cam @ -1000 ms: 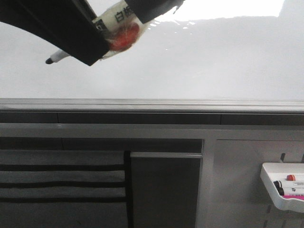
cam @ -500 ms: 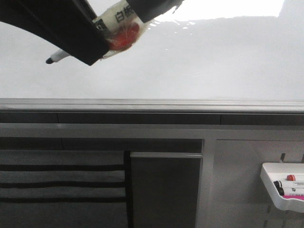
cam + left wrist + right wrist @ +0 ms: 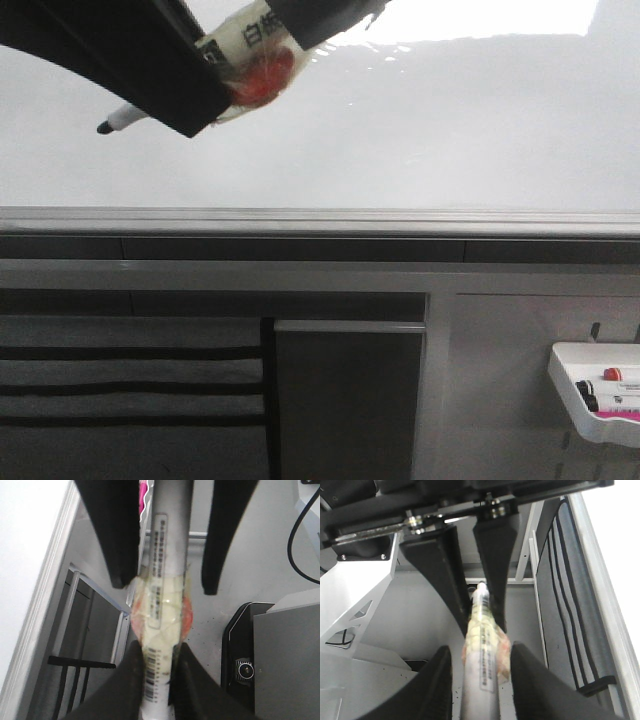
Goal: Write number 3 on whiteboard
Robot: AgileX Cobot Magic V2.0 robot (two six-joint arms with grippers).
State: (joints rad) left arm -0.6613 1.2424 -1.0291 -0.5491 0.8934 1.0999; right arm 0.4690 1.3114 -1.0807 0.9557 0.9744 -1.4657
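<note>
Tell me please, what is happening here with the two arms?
Both arms meet at one marker in front of the whiteboard. The left end effector is closed on the marker's taped barrel. The right end effector sits around the same marker with its fingers spread, not gripping. The tip points left and down along the board, but whether it touches cannot be told. No figure 3 shows on the visible part of the board. More markers lie in a tray to the lower right.

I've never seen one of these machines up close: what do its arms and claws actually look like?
Each claw is a pair of matte black, flat, wedge-shaped fingers, tapering to blunt tips. The right wrist view shows the other pair bolted under a black bar with silver screws, beside a white metal bracket. A thin black cable loops nearby.
</note>
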